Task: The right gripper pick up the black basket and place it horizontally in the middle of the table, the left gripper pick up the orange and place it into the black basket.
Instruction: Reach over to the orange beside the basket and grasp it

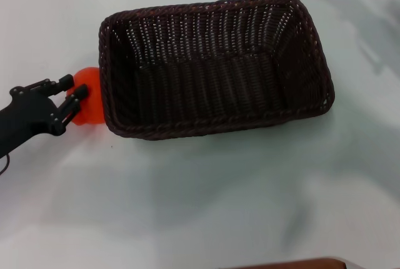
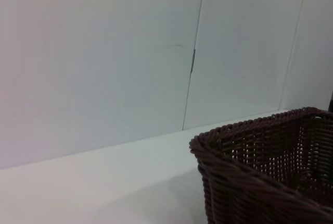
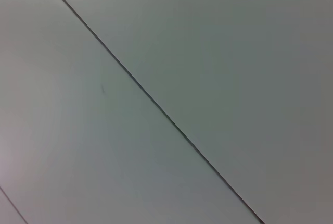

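The large rectangular woven wicker basket [image 1: 215,65], very dark brown-black with a braided rim, already lay flat and lengthwise near the middle of the plain pale white-grey surface [image 1: 200,206], so the first half of the task looked finished. The small, bright orange-red round fruit [image 1: 89,97] sat on the surface just outside the basket's left end, touching or nearly touching its rim, not yet inside. The black two-fingered left claw [image 1: 72,94] was at the fruit; whether its fingers had clamped onto it could not be told. What seemed left was to lift the fruit over the rim and drop it in. The head view alone showed fruit and claw together; the left wrist view showed only a basket corner [image 2: 260,172] and a pale panelled wall [image 2: 104,62], and the right wrist view showed only bare pale panelling with a dark seam, with the right claw nowhere visible.
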### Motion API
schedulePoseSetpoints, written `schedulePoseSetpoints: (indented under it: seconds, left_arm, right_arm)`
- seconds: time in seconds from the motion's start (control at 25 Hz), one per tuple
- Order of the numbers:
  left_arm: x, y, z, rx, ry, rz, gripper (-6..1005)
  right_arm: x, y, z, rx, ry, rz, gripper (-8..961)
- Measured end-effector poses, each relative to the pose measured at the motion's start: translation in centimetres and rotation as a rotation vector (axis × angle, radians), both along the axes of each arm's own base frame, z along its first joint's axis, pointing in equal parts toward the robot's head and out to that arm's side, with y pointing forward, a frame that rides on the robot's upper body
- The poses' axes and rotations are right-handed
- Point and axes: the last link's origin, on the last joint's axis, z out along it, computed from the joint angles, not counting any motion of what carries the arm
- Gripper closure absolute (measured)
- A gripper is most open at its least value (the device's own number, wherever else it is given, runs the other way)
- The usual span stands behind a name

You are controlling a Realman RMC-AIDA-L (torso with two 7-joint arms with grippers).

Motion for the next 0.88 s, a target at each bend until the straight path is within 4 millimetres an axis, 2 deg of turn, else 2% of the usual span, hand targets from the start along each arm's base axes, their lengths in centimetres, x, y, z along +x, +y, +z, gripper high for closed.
schedulePoseSetpoints:
  seconds: [0.2, 0.56, 0.84, 0.88]
  left_arm:
    - [-0.1, -0.1, -0.2, -0.015, 0.011, 0.0, 760]
    - [0.0, -0.1, -2.1, -0.059, 0.089, 0.006, 403]
    - [0.3, 0.1, -2.0, -0.052, 0.108, -0.014, 124]
    - [0.3, 0.1, -1.9, -0.052, 0.109, -0.014, 162]
  right_arm:
    - [0.0, 0.0, 0.0, -0.003, 0.003, -0.001, 101]
    - [-0.1, 0.1, -0.1, -0.008, 0.009, 0.002, 101]
    - [-0.2, 0.1, -0.3, -0.011, 0.016, 0.001, 101]
    - [-0.2, 0.1, -0.3, -0.011, 0.017, 0.001, 101]
